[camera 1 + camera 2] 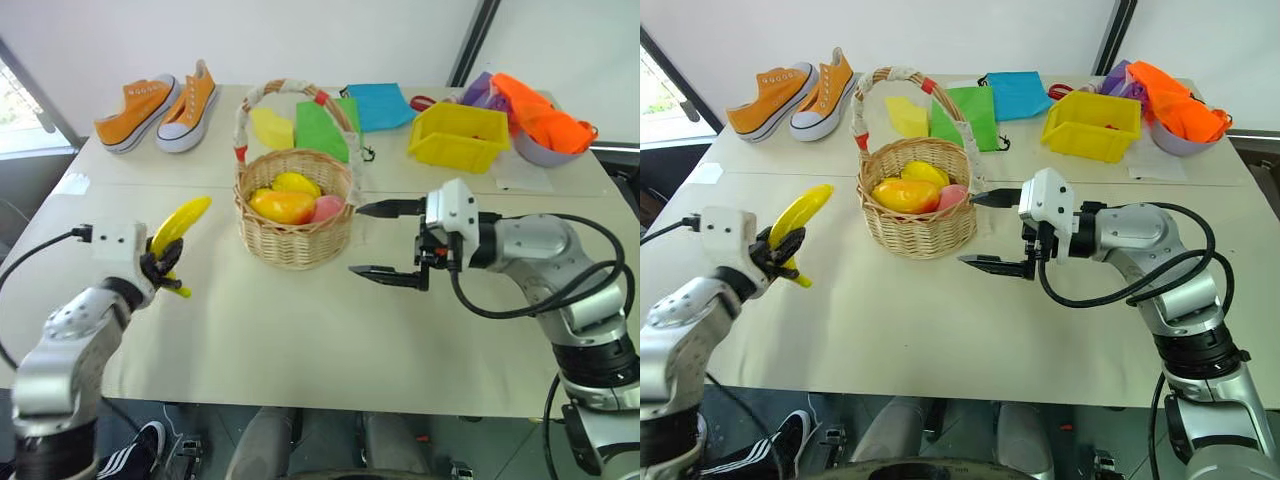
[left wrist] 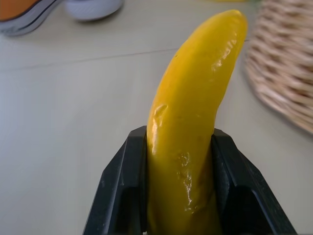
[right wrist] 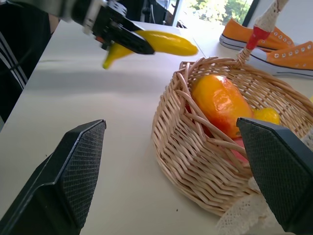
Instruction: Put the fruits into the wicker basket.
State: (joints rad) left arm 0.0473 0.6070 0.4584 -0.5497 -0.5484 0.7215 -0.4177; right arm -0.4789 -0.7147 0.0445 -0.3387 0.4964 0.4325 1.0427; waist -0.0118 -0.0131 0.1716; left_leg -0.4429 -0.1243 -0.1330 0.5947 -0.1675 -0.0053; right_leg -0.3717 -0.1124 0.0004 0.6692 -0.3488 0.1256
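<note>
Banana up, basket waiting.
Left tool [image 1: 162, 265] clenches the banana [image 1: 180, 226] near its stem: glossy, light, probably slippery. Right tool [image 1: 385, 240] gapes empty beside the wicker basket [image 1: 295, 235].

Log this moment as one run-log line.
left gripper: shut on banana, lifted beside wicker basket | right gripper: open, empty, right of basket | in basket: mango, lemon, peach

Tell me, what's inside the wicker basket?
Inside the wicker basket lie an orange-yellow mango, a yellow lemon and a pink peach. Anything underneath them is covered, so I can't tell.
</note>
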